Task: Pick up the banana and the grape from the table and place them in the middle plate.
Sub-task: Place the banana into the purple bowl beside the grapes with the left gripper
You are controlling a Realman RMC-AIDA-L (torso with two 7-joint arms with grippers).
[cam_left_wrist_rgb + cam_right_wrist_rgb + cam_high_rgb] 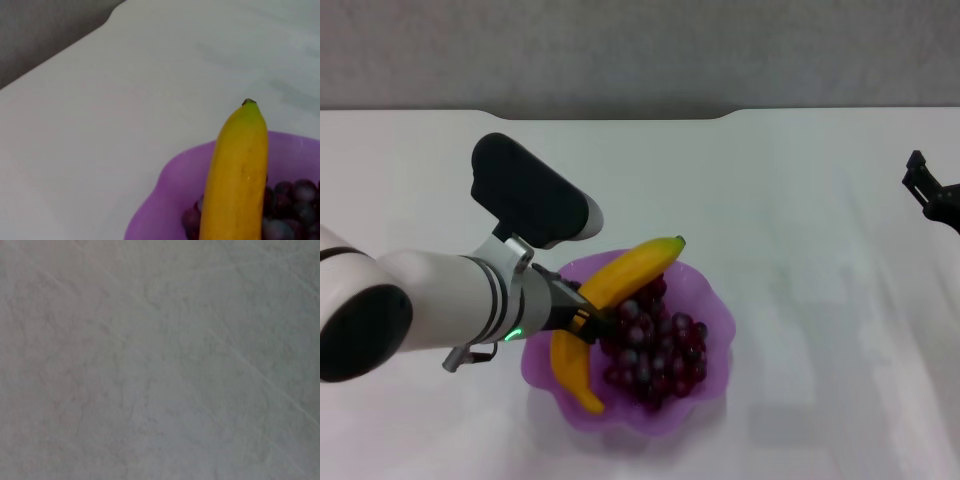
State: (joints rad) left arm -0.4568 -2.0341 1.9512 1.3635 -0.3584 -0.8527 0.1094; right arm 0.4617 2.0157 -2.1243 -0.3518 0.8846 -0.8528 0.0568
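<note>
The purple scalloped middle plate stands on the white table near its front. The bunch of dark red-purple grapes lies inside it. The yellow banana is held slanted above the plate's left side, its green tip over the far rim. My left gripper is shut on the banana's middle from the left. In the left wrist view the banana stretches over the plate and the grapes. My right gripper is parked at the far right, open and empty.
The table's far edge runs along the back, with a grey wall behind it. Bare white tabletop lies between the plate and the right gripper. The right wrist view shows only a plain grey surface.
</note>
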